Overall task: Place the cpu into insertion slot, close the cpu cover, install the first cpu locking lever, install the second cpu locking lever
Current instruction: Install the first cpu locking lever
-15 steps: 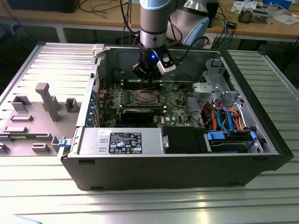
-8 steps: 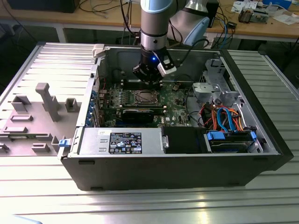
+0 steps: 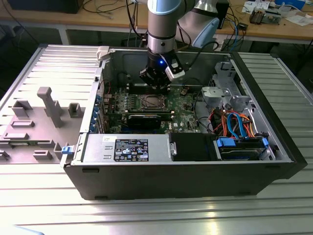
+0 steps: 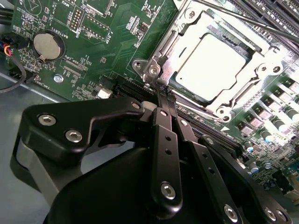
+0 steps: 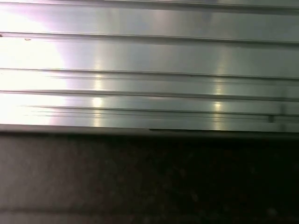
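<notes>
Ribbed aluminium table top [image 3: 156, 215] is seen under an open computer case [image 3: 186, 176], with wooden benches and cables behind it. On the exterior view's left, a grey plastic panel [image 3: 44, 112] lies flat beside the case. Inside the case, the green circuit board [image 3: 186, 115] lies flat; between three and four o'clock from its middle a blue drive bracket [image 3: 242, 144] and orange and blue cables [image 3: 234, 122] are seen, and along the near wall a power supply with a label [image 3: 129, 149] is mounted.

The arm [image 3: 164, 24] is lowered into the case from twelve o'clock, and the gripper [image 4: 164, 95] is held just above the board at the edge of the insertion slot [image 3: 152, 102]. In the second wrist view its two black fingers [image 4: 166, 140] are pressed together with almost no gap, their tips touching the metal frame at a corner of the slot, about seven o'clock from the chip. Whether anything thin is pinched between them cannot be told.

The cpu [image 4: 216, 65] is seated flat in the slot, its pale metal top showing through the window of the cpu cover [image 4: 254, 77], which is lying down over it. A thin lever rod [image 4: 243, 18] is seen running along the far side of the frame. A round coin battery [image 4: 47, 45] is set in the board at about nine o'clock from the slot.
</notes>
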`<state>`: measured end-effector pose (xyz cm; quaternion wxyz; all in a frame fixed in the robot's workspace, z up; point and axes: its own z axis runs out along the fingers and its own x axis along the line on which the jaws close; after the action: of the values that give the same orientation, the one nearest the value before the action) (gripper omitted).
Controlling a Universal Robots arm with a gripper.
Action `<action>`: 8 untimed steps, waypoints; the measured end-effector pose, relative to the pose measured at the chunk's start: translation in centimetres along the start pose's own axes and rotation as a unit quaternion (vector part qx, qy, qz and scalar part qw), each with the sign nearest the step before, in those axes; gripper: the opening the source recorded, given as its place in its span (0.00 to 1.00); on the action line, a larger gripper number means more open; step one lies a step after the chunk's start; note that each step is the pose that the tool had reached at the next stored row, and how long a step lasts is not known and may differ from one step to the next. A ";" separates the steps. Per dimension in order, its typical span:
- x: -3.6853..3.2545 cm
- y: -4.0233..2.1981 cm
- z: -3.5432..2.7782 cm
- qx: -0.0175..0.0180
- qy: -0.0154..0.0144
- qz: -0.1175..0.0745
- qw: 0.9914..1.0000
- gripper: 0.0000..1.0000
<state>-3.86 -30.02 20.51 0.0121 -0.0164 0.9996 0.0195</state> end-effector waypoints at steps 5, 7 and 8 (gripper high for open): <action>0.00 0.00 -0.10 0.000 0.000 0.000 1.000 0.11; -0.01 0.00 -0.10 0.001 0.000 0.000 1.000 0.11; -0.01 0.00 -0.09 0.002 0.000 0.000 1.000 0.11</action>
<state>-3.84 -30.03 20.60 0.0120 -0.0165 0.9996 0.0176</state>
